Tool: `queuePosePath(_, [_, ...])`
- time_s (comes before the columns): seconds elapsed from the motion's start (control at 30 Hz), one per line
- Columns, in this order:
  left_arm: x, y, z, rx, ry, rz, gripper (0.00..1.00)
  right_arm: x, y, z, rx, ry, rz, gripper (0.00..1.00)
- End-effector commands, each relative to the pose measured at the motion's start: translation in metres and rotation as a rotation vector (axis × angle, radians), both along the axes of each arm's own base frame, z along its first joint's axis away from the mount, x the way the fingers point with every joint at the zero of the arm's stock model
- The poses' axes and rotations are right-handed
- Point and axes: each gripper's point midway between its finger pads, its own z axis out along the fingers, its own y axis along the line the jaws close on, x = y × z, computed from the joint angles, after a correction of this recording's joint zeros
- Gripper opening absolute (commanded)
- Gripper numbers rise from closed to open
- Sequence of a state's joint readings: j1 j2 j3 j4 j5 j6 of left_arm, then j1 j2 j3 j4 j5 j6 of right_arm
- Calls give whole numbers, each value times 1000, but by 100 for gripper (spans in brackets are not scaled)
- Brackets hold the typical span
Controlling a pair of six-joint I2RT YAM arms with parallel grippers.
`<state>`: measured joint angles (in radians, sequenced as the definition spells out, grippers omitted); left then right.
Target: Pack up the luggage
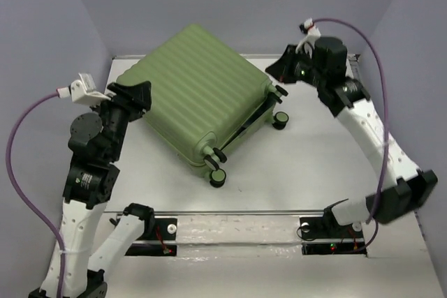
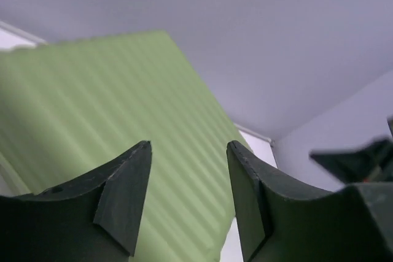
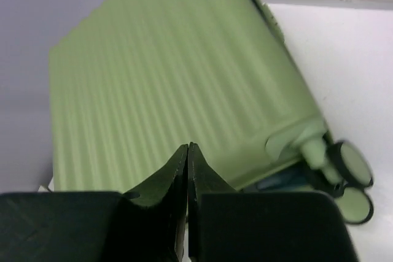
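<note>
**Green luggage beyond closed fingers**

The right gripper (image 3: pixel 188 159) is seen with its fingers pressed together, nothing held between them. Beyond it, the ribbed green luggage (image 3: pixel 178 78) is shown, slightly blurred. Two green-hubbed wheels (image 3: pixel 355 164) are seen at its right corner, against the white table (image 3: pixel 350 53).

There is one light-green suitcase (image 1: pixel 192 88) on one white table (image 1: pixel 314 165). Four black wheels (image 1: pixel 218 176) line the suitcase's near-right edge. Two robot arms (image 1: pixel 363 120) flank the suitcase, each with one gripper: the left gripper (image 1: pixel 140 93) and the right gripper (image 1: pixel 278 68). Two purple cables (image 1: pixel 17 137) run beside the suitcase.
</note>
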<state>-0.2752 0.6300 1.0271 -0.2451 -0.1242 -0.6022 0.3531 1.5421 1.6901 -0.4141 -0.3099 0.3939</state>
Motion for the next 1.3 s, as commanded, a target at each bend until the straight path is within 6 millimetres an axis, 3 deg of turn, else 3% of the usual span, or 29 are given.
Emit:
queuePosePath(0.0, [63, 2, 23, 149, 19, 70, 64, -85, 28, -31, 0, -43, 95, 7])
queuePosePath(0.03, [90, -3, 29, 165, 42, 62, 64, -99, 29, -74, -37, 24, 97, 7])
queuePosePath(0.1, [123, 17, 31, 182, 72, 103, 64, -137, 41, -90, -41, 33, 154, 7])
queuePosePath(0.13, [150, 16, 32, 173, 95, 59, 64, -147, 37, -122, -74, 79, 135, 7])
queuePosePath(0.17, [164, 23, 31, 145, 108, 47, 63, -155, 35, -133, -80, 94, 136, 7])
queuePosePath(0.2, [179, 51, 31, 128, 118, 91, 63, -163, 33, -135, -74, 88, 136, 7])
queuePosePath(0.23, [206, 61, 5, 118, 194, 88, 63, -168, 31, -146, -81, 107, 131, 7])
queuePosePath(0.27, [217, 71, 24, 116, 167, 106, 62, -171, 25, -166, -100, 133, 113, 7])
queuePosePath(0.3, [229, 79, 20, 120, 185, 117, 62, -172, 23, -174, -104, 142, 111, 7])
queuePosePath(0.37, [263, 98, 5, 113, 234, 123, 64, -174, 25, -195, -110, 172, 117, 7])
queuePosePath(0.4, [285, 105, -30, 103, 317, 112, 64, -174, 27, -202, -113, 187, 124, 7])
queuePosePath(0.43, [284, 105, -7, 105, 266, 104, 64, -174, 28, -211, -124, 204, 125, 7])
queuePosePath(0.47, [304, 112, -20, 103, 300, 94, 64, -170, 31, -219, -127, 218, 120, 7])
queuePosePath(0.5, [324, 117, -55, 97, 366, 85, 64, -170, 31, -228, -131, 231, 122, 7])
queuePosePath(0.57, [339, 116, -58, 101, 369, 45, 65, -164, 36, -230, -111, 227, 107, 7])
queuePosePath(0.67, [357, 110, -115, 51, 447, -37, 65, -144, 42, -226, -87, 192, 57, 7])
queuePosePath(0.73, [363, 96, -161, 28, 536, -115, 64, -129, 48, -223, -90, 175, 29, 7])
queuePosePath(0.83, [351, 64, -203, 24, 612, -225, 63, -94, 55, -211, -110, 117, -54, 7])
queuePosePath(0.9, [339, 54, -213, 14, 615, -247, 62, -76, 57, -207, -109, 106, -81, 7])
queuePosePath(0.93, [336, 49, -181, 9, 514, -245, 62, -64, 55, -211, -115, 113, -101, 7])
queuePosePath(0.97, [316, 44, -216, -35, 585, -250, 62, -53, 59, -197, -86, 87, -108, 7])
queuePosePath(1.0, [307, 43, -218, -68, 588, -236, 60, -46, 59, -192, -75, 79, -112, 7])
queuePosePath(1.03, [299, 42, -195, -66, 524, -225, 60, -36, 56, -191, -77, 74, -120, 7])
queuePosePath(1.07, [275, 35, -226, -110, 588, -238, 59, -31, 59, -184, -67, 58, -103, 7])
queuePosePath(1.1, [262, 30, -229, -138, 582, -243, 58, -22, 64, -166, -44, 23, -89, 7])
queuePosePath(1.17, [227, 12, -228, -211, 523, -248, 57, -8, 69, -160, -35, 13, -37, 7])
queuePosePath(1.2, [215, 7, -207, -203, 459, -248, 56, 2, 74, -139, -3, -19, -12, 7])
queuePosePath(1.23, [202, 1, -213, -215, 463, -248, 55, 7, 77, -133, 12, -23, 15, 7])
queuePosePath(1.27, [178, -8, -240, -217, 517, -249, 56, 15, 77, -139, 26, 4, 59, 7])
